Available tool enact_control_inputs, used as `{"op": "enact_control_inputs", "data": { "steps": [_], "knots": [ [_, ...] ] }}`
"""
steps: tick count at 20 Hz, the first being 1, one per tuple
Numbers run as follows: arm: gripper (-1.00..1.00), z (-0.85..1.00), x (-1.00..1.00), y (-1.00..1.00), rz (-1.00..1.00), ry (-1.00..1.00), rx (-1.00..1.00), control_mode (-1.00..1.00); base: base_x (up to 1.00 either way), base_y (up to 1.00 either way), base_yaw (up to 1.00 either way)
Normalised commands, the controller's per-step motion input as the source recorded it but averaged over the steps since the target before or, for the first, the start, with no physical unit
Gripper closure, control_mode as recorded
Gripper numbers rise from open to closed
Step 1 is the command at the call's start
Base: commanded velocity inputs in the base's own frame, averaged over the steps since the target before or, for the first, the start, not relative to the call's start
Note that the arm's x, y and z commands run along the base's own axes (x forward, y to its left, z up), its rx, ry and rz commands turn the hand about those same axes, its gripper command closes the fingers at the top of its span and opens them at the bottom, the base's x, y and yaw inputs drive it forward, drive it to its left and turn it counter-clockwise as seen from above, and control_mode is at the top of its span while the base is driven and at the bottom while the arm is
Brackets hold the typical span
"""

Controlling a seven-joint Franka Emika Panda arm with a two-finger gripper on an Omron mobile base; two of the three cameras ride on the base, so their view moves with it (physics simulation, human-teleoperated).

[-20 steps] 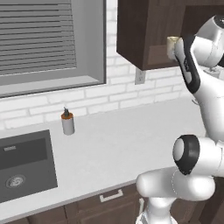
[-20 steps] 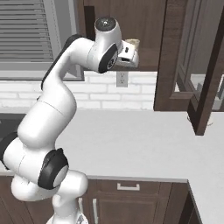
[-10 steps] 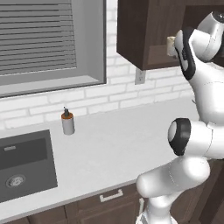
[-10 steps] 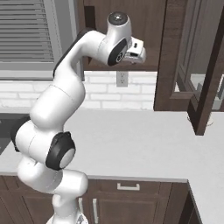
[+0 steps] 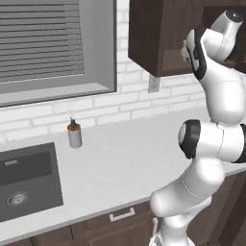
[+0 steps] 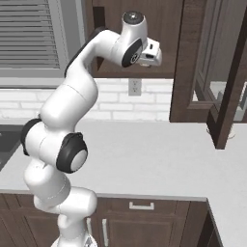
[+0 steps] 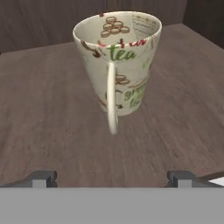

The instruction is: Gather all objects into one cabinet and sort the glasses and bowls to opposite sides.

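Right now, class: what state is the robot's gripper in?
Gripper: open, holding nothing; the cream printed mug with a handle stands free ahead of it.

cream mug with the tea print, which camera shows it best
The hand view: the cream mug stands upright on a dark wood shelf, handle facing the camera, ahead of the open gripper. In the left base view just a cream sliver peeks past the arm; in the right base view the hand hides it.

The arm hides most of the mug (image 5: 184, 52) in the left base view. The sink (image 5: 29, 185) is cut by the left edge. The mug print (image 7: 131, 94) is partly illegible.
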Motion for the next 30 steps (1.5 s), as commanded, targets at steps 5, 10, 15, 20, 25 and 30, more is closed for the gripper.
{"op": "enact_control_inputs", "data": {
  "steps": [5, 10, 15, 20, 25, 30],
  "knots": [
    [-1.00, 0.00, 0.30, 0.00, 0.00, 0.01, 0.00, -1.00, 0.00, 0.00, 0.00],
    [-1.00, 0.00, 0.32, 0.00, 0.00, 0.00, 0.01, -1.00, 0.00, 0.00, 0.00],
    [-1.00, 0.00, 0.25, -0.10, 0.00, 0.00, 0.03, -1.00, 0.00, 0.00, 0.00],
    [-1.00, 0.00, 0.23, -0.07, 0.00, 0.00, 0.04, -1.00, 0.00, 0.00, 0.00],
    [1.00, 0.00, 0.05, 0.00, 0.00, 0.00, 0.01, -1.00, 0.00, 0.00, 0.00],
    [1.00, -0.02, -0.03, 0.00, 0.00, -0.01, 0.00, -1.00, 0.00, 0.00, 0.00]
  ]
}}
